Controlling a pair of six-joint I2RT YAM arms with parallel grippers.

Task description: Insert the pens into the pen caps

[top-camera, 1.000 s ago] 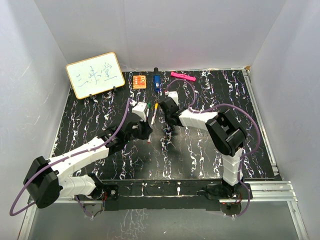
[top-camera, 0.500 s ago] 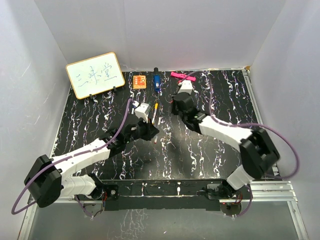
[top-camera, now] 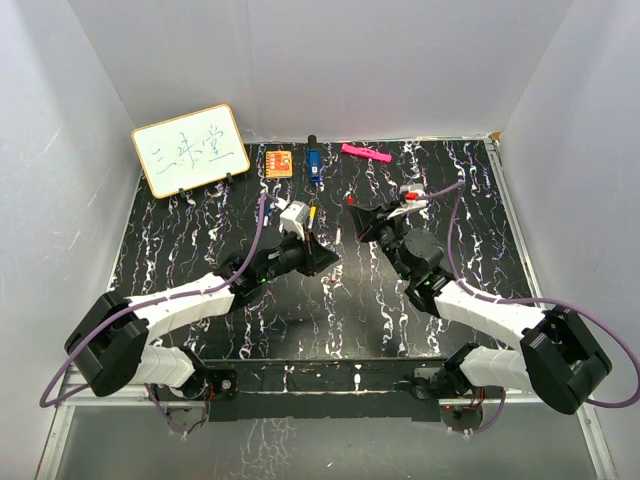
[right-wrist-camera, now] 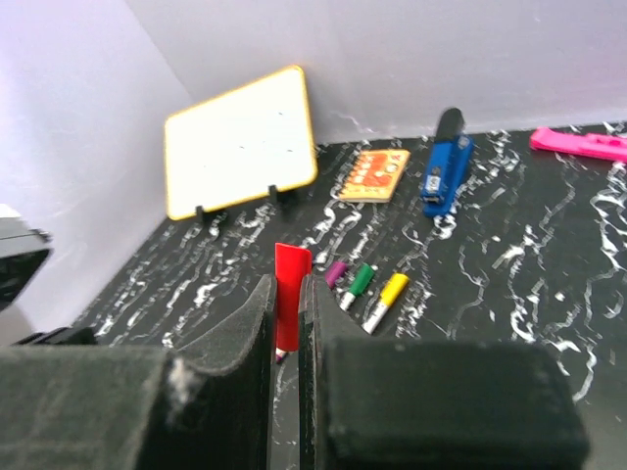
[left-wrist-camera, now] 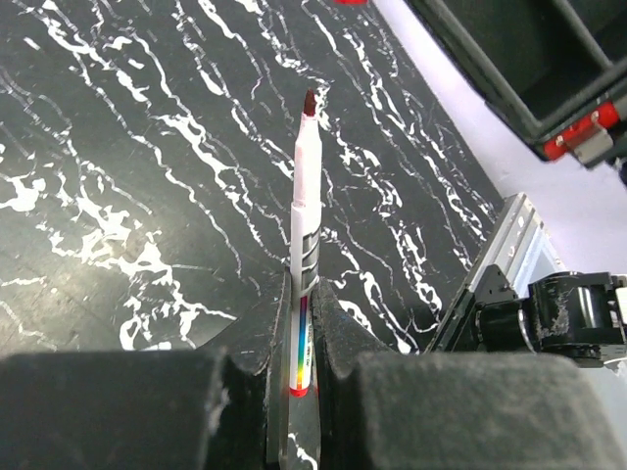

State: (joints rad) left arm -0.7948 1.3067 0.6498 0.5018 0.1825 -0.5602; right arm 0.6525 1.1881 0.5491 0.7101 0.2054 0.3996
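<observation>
- the left gripper (left-wrist-camera: 304,286) has its fingers clamped on a white pen (left-wrist-camera: 305,196). the pen sticks out past the fingertips above the black marbled table (left-wrist-camera: 118,147), its dark red tip bare. a rainbow stripe shows on the barrel between the fingers.
- the right gripper (right-wrist-camera: 287,294) pinches the red cap (right-wrist-camera: 291,266) between its closed fingers, off the table. in the top view it faces the left gripper, and the two are apart.
- beyond the cap, a purple-ended pen (right-wrist-camera: 336,271), a green-ended pen (right-wrist-camera: 361,281) and a yellow-ended pen (right-wrist-camera: 390,292) lie side by side on the table.
- near the back wall stand a whiteboard (top-camera: 190,150) on small feet, an orange square block (top-camera: 279,162), a blue-and-black object (top-camera: 313,163) and a pink bar (top-camera: 365,153).
- the whiteboard carries handwritten blue characters that i cannot read. the print on the orange block is too small to tell.
</observation>
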